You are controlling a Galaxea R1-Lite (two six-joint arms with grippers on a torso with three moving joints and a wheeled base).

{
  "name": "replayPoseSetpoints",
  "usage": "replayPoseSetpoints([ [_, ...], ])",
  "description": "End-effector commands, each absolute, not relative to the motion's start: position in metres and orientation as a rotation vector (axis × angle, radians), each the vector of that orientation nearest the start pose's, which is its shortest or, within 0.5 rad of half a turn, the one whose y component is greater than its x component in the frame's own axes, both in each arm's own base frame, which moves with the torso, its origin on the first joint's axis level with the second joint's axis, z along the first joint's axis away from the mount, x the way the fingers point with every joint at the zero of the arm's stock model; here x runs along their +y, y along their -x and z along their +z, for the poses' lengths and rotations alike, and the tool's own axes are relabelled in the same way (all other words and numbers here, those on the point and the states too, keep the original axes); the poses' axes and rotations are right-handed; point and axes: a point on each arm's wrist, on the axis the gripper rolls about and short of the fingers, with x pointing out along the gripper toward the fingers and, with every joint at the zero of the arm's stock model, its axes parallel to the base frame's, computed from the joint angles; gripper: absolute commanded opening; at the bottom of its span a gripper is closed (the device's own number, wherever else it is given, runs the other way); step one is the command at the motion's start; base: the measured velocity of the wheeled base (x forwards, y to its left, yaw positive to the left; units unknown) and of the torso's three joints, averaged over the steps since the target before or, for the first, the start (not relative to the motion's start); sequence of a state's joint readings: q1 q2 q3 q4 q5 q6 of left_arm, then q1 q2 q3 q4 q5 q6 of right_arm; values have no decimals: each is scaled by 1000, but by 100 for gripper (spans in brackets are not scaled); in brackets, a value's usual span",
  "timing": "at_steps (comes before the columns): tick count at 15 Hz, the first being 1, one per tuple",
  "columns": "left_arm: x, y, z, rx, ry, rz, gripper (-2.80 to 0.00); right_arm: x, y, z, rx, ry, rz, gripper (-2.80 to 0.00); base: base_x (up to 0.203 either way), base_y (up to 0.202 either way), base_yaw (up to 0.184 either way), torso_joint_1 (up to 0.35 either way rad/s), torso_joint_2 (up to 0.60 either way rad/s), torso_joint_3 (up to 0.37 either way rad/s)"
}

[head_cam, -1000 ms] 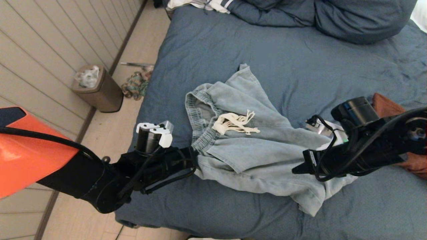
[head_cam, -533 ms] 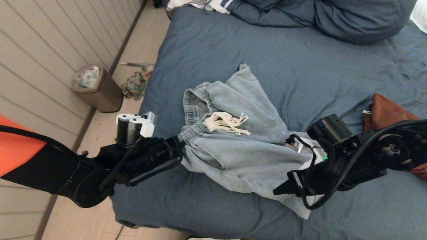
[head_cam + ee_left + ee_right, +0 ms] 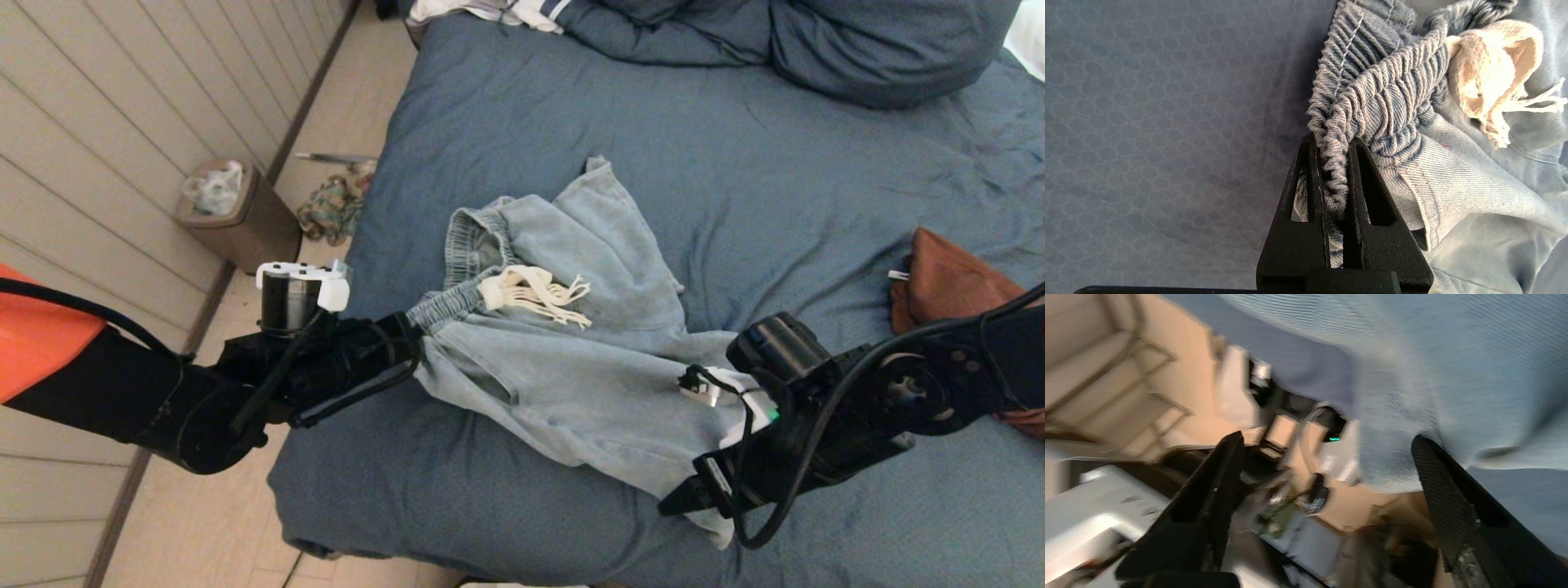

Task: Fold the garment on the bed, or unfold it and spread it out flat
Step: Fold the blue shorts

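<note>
Shorts (image 3: 571,367) lie crumpled on the bed (image 3: 735,163), near its foot edge. Left gripper (image 3: 1336,171) is pinching the shorts' elastic waistband; right gripper (image 3: 1327,490) is spread wide at their far hem, holding nothing.

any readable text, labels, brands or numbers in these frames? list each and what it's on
None legible in any view.
Denim shorts: no label or print shows.
Rust-brown garment: a small white tab at its edge, too small to read.
Trash bin: no marking visible.
Left gripper and right gripper: no lettering visible on the fingers.
</note>
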State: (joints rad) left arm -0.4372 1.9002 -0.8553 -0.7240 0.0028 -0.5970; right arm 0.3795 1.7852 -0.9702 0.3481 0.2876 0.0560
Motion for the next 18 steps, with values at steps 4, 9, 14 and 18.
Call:
replayPoseSetpoints([
  [4, -148, -318, 130, 449, 511, -315, -280, 106, -256, 116, 1229, 44, 522, 0, 0, 0, 0, 0, 0, 0],
  [9, -148, -319, 129, 450, 511, -316, -280, 87, -250, 135, 1153, 63, 516, 0, 0, 0, 0, 0, 0, 0],
  [14, -149, -319, 128, 455, 511, -315, -280, 81, -231, 143, 1180, 151, 572, 0, 0, 0, 0, 0, 0, 0],
  [18, -147, -316, 131, 451, 512, -315, -280, 85, -243, 108, 1304, 214, 612, 0, 0, 0, 0, 0, 0, 0],
])
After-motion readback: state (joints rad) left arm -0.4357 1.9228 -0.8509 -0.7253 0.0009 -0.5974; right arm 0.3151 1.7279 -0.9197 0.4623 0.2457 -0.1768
